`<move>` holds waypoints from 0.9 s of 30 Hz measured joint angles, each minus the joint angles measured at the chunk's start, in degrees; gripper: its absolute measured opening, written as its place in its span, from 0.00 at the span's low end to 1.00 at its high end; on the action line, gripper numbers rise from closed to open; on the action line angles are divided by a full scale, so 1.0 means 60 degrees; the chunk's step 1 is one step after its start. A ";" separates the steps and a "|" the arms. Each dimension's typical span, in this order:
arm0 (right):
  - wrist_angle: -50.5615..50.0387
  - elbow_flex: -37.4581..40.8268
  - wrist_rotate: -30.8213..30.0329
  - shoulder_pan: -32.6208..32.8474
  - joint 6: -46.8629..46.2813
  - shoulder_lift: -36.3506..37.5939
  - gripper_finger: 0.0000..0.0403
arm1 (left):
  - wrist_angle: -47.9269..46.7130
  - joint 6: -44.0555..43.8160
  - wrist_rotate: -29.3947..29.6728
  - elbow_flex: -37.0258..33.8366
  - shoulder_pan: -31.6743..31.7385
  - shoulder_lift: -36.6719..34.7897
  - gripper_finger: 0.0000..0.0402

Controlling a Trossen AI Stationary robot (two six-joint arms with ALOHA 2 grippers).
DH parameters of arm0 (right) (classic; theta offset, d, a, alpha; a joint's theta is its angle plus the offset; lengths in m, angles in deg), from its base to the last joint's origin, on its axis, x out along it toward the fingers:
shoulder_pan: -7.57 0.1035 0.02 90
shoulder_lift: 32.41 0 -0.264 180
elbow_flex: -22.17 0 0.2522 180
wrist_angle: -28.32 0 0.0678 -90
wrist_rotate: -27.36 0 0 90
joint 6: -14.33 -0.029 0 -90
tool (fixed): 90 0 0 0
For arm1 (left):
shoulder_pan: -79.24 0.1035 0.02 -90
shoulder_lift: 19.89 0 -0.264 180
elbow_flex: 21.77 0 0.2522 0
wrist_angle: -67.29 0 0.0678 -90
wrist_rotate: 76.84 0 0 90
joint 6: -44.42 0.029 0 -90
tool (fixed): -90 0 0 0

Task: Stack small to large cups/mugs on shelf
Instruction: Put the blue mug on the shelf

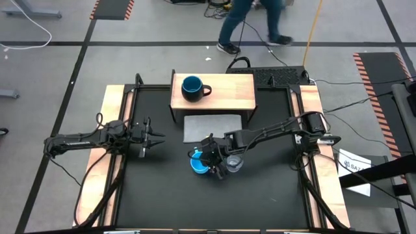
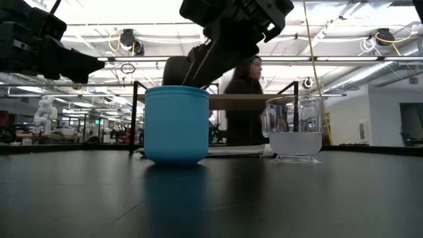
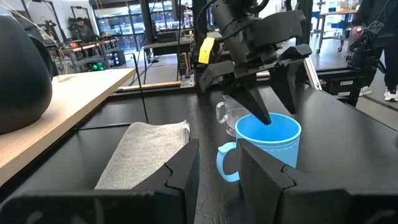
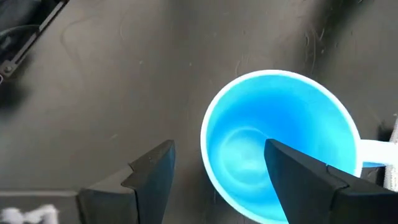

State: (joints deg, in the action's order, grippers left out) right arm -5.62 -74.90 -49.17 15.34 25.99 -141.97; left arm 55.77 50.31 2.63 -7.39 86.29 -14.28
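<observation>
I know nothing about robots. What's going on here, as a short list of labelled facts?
Navy mug: upright on the wooden shelf, handle toward the shelf's middle
Light-blue mug: upright on the black table, empty
Clear cup: on the table beside the light-blue mug
Grey mat: flat on the table in front of the shelf
Right gripper: open, one finger inside the light-blue mug's rim, the other outside
Left gripper: open, off to the side, holding nothing
Person: walking beyond the table

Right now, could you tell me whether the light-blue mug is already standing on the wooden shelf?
No, the light-blue mug stands on the black table under the right gripper, while only the navy mug is on the shelf.
</observation>
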 joint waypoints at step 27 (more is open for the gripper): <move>0.0520 0.0007 0.0015 0.0007 0.0153 -0.0285 0.50 | -0.0001 0.0004 -0.0004 0.0000 -0.0004 0.0002 0.27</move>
State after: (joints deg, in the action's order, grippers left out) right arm -2.50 -74.85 -49.08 15.39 26.90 -143.68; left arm 55.76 50.33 2.61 -7.39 86.27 -14.27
